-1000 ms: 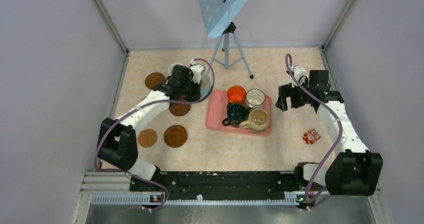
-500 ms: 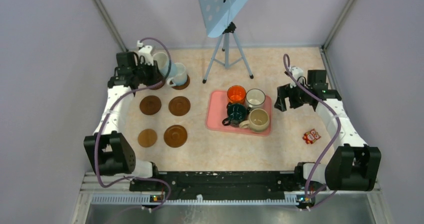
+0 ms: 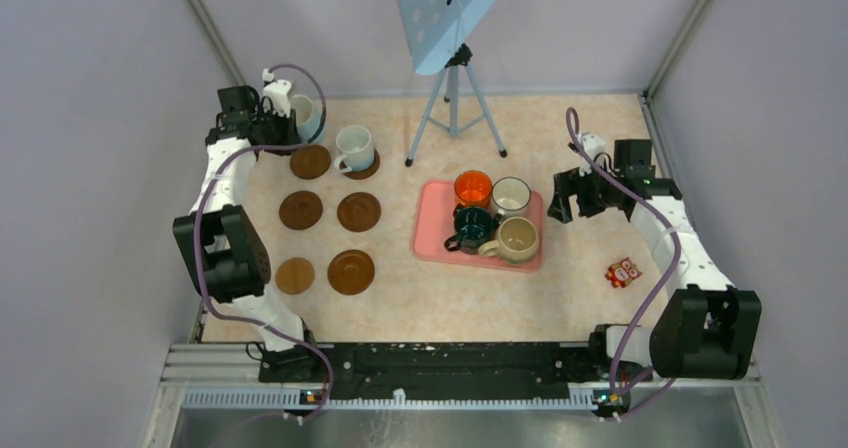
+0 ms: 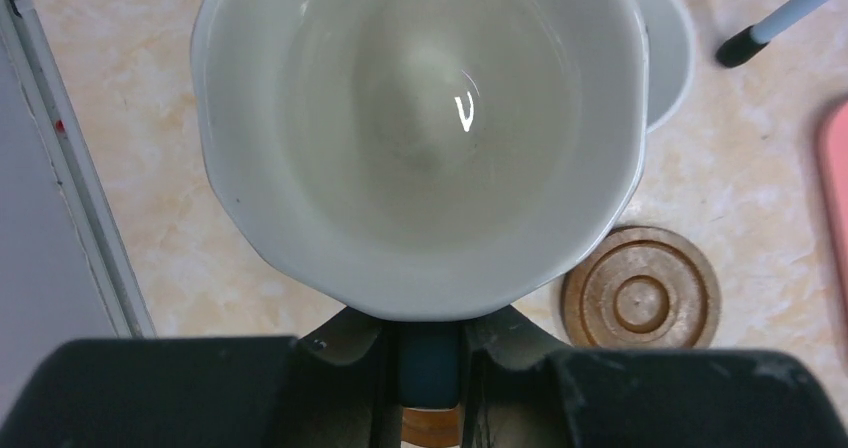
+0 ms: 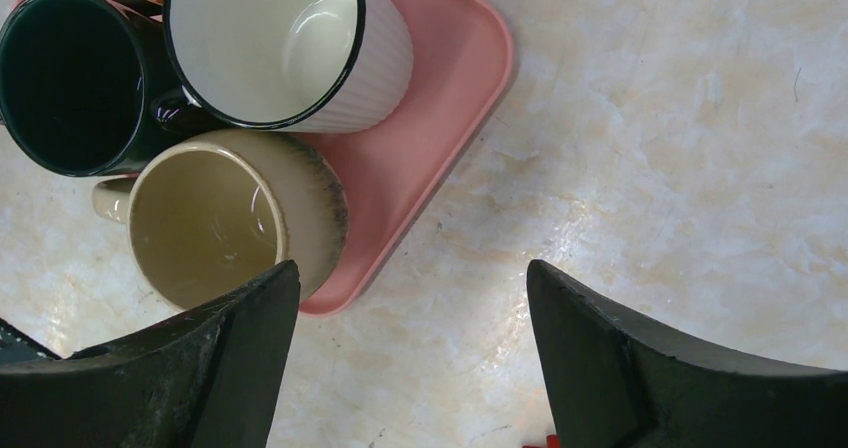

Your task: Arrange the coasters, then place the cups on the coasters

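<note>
In the last second the left end effector (image 3: 286, 124) has been swinging from mid-counter to the upper left of the overhead frame, gripping a white mug (image 3: 307, 115) by its handle just above the empty coaster (image 3: 310, 161). A second white mug (image 3: 354, 148) is already sitting beside it. The right end effector (image 5: 410, 273) is hanging wide open beside the pink tray (image 3: 428, 230). The beige marbled counter (image 3: 560, 138) is lying between lilac walls (image 3: 100, 118), with a tripod (image 3: 455, 108) behind.

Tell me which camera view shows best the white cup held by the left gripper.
The left wrist view: the white cup fills the picture, its inside plain, the left gripper shut at its near edge. The top external view shows it small, partly hidden by that gripper. The right wrist view shows none of it.
</note>
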Available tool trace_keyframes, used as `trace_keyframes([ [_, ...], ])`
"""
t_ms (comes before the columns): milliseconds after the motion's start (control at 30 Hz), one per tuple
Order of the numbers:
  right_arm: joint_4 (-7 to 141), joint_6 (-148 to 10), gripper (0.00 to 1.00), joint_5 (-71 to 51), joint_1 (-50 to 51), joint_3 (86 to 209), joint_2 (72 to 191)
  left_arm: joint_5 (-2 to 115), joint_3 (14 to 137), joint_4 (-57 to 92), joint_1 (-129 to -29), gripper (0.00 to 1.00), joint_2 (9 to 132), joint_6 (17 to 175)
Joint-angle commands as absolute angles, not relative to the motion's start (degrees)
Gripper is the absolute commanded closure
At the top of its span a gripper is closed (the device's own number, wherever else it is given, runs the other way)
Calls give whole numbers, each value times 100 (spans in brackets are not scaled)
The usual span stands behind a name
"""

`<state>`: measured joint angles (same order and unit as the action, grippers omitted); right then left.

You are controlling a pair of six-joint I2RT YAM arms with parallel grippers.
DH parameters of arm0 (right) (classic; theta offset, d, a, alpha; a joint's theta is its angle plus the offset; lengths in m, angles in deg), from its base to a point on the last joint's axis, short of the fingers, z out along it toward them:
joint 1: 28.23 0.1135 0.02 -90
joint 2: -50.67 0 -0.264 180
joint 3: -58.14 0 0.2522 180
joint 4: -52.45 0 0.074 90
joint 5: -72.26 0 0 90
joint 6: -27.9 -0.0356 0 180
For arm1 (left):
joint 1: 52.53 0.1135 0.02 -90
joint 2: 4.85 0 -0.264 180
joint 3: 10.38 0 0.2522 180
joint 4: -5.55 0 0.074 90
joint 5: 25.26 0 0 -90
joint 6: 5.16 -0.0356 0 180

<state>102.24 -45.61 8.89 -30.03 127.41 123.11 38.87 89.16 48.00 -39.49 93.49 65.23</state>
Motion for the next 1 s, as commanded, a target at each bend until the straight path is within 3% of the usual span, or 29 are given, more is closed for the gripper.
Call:
trace_keyframes([
  [0,10102,-4496,18,921,-3041,12947,12326,3864,9249,4353,-3824,100,9509,6033],
  [967,10202,-4471,19,872,-3034,13105,12529,3900,9288,4463,-3689,96,10533,5352],
])
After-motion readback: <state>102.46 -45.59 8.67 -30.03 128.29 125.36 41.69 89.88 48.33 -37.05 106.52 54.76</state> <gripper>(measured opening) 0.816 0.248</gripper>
